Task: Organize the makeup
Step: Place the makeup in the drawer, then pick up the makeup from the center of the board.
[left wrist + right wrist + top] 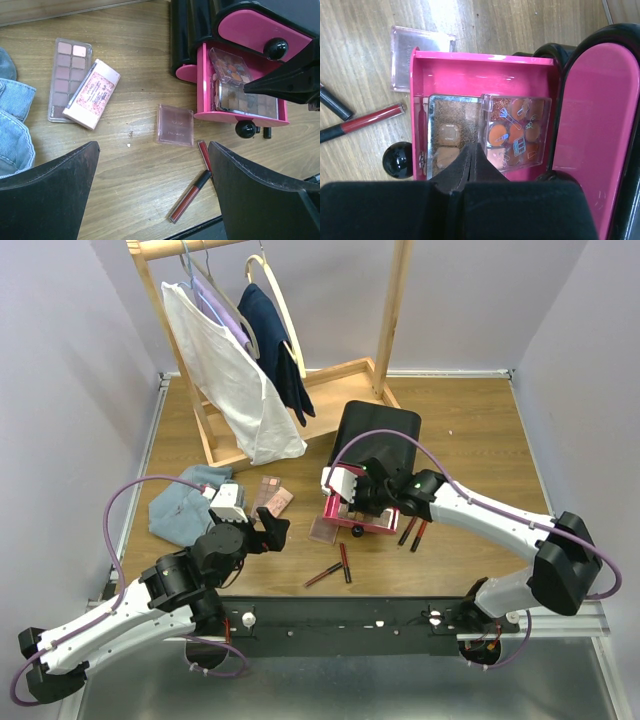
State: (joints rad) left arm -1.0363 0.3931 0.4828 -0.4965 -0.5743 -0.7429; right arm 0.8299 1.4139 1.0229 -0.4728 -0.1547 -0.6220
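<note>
Lowering the left tool [152, 150], jaws spread wide, squarely over the square blush case [175, 124] on the bench [125, 190] looks best (lip tubes [189, 196] lie close); the right tool [471, 150], pressed together and empty, hovers over two palettes [452, 130] in the open pink drawer [480, 62].

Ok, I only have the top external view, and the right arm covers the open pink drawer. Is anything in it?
Observer: Yes. The right wrist view shows two items side by side in the drawer: a brown palette and a clear-lidded palette with orange pans.
Reviewer: Is the right arm holding either?
Observer: No. The right gripper has its jaws shut on nothing, tip over the seam between them.
Reviewer: And the left?
Observer: The left gripper has its jaws wide open above the table, empty; the square pink case lies flat below, untouched.
</note>
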